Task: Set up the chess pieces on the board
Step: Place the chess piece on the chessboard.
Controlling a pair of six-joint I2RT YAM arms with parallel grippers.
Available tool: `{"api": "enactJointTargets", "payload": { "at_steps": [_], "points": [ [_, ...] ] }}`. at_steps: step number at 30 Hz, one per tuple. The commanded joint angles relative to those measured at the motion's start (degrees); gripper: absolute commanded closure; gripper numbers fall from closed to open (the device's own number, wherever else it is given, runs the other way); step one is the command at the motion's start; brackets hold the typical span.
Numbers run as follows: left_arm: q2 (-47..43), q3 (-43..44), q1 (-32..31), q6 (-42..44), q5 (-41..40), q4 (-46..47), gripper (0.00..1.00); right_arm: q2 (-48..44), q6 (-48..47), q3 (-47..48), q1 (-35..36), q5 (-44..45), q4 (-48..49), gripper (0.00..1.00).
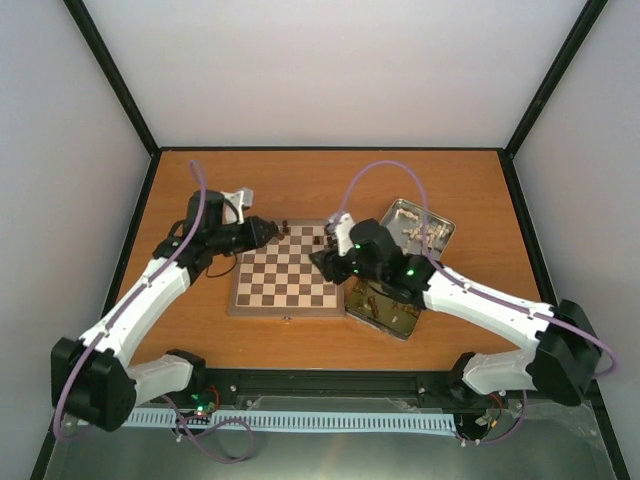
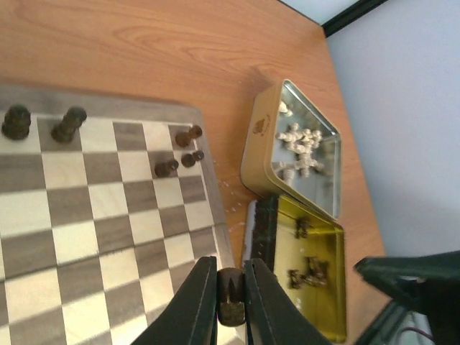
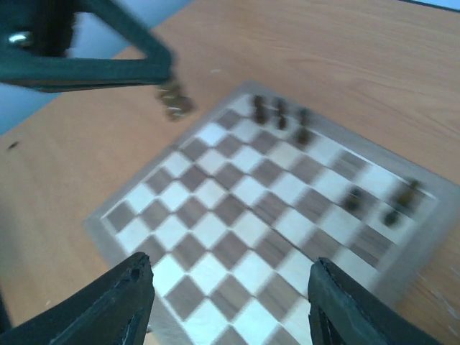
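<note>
The chessboard (image 1: 283,280) lies mid-table. My left gripper (image 1: 272,231) hovers at its far left corner, shut on a dark brown chess piece (image 2: 231,298), which also shows in the right wrist view (image 3: 175,100). Dark pieces stand along the board's far rows: three at each end (image 2: 189,134). They also show in the right wrist view (image 3: 269,109). My right gripper (image 3: 230,302) is open and empty above the board's right side (image 1: 323,262). More dark pieces lie in the gold tin base (image 2: 309,273).
The tin's silver-lined half (image 1: 418,225) holds the cream-white pieces (image 2: 302,151), right of the board. The gold half (image 1: 385,305) lies under my right arm. Black frame posts and white walls close in the table.
</note>
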Motion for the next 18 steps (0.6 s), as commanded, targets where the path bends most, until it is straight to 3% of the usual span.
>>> {"api": "enactJointTargets", "payload": {
  "at_steps": [1, 5, 10, 15, 18],
  "points": [
    [7.36, 7.18, -5.36, 5.36, -12.55, 1.22, 0.99, -5.61, 13.75, -6.87, -7.08, 6.34, 1.29, 0.41],
    [16.05, 12.19, -10.99, 8.64, -24.67, 2.73, 0.99, -11.30, 20.75, -13.72, -13.51, 7.76, 0.98, 0.41],
    [27.18, 19.66, -16.58, 12.62, -32.19, 3.62, 0.99, -15.12, 23.58, -17.66, -15.26, 9.25, 0.07, 0.42],
    [35.83, 25.24, -18.77, 14.29, -38.02, 3.30, 0.99, -16.49, 24.89, -18.91, -15.89, 10.81, -1.38, 0.42],
    [39.10, 26.37, -18.79, 15.12, -37.38, 4.08, 0.99, -17.15, 24.94, -19.66, -16.01, 11.08, -1.53, 0.42]
  ]
}}
